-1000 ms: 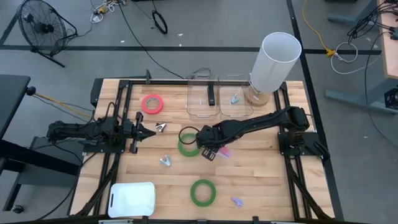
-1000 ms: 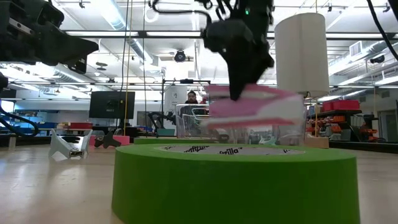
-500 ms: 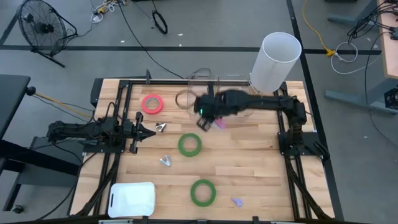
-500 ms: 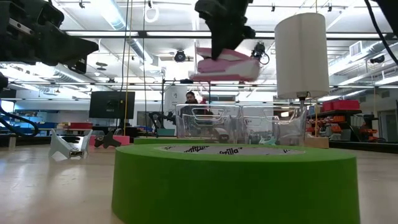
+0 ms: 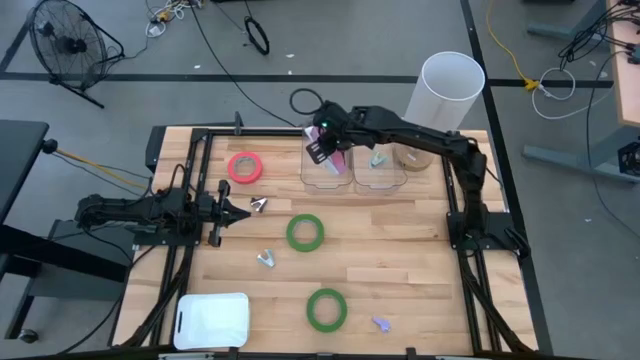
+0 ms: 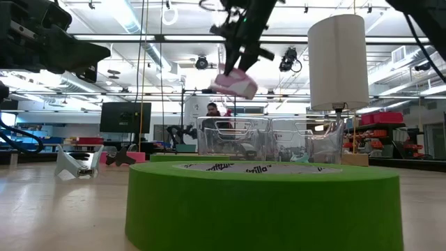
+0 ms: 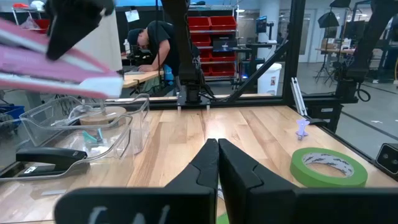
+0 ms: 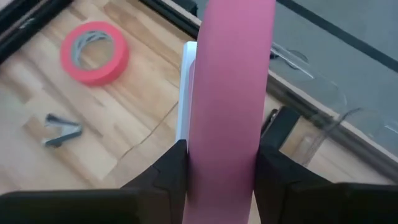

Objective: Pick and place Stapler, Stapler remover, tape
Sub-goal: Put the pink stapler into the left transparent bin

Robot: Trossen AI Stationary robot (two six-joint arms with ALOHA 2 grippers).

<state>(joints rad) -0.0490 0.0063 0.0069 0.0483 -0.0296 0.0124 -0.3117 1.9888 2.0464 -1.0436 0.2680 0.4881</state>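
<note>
My right gripper [image 5: 326,148] is shut on a pink and white stapler [image 6: 235,82], high above the left of two clear bins [image 5: 325,170] at the table's far edge. A black stapler [image 7: 50,158] lies in that bin. A pink-red tape roll [image 5: 244,167] and two green rolls [image 5: 305,232] [image 5: 326,309] lie flat on the table. Metal staple removers [image 5: 259,205] [image 5: 265,259] and a purple one [image 5: 381,323] lie loose. My left gripper [image 5: 240,208] is shut and empty at the table's left, near one remover. My right gripper pinches the pink stapler's two long sides [image 8: 224,155] between its two fingers [image 8: 169,171], which lie across it. The stapler runs on ahead of the fingers. In the low view it hangs tilted below the gripper, clear of the bins.
A tall white cylinder [image 5: 442,100] stands at the far right beside the bins. The right bin [image 5: 380,168] holds a teal remover. A white tray [image 5: 212,320] lies at the near left. A person sits beyond the table's far side [image 6: 214,109].
My right gripper has carried the pink stapler up from beside the middle green roll toward the table's far edge, and is now above the left clear bin. The stapler has turned with the gripper and stayed in the hold.
</note>
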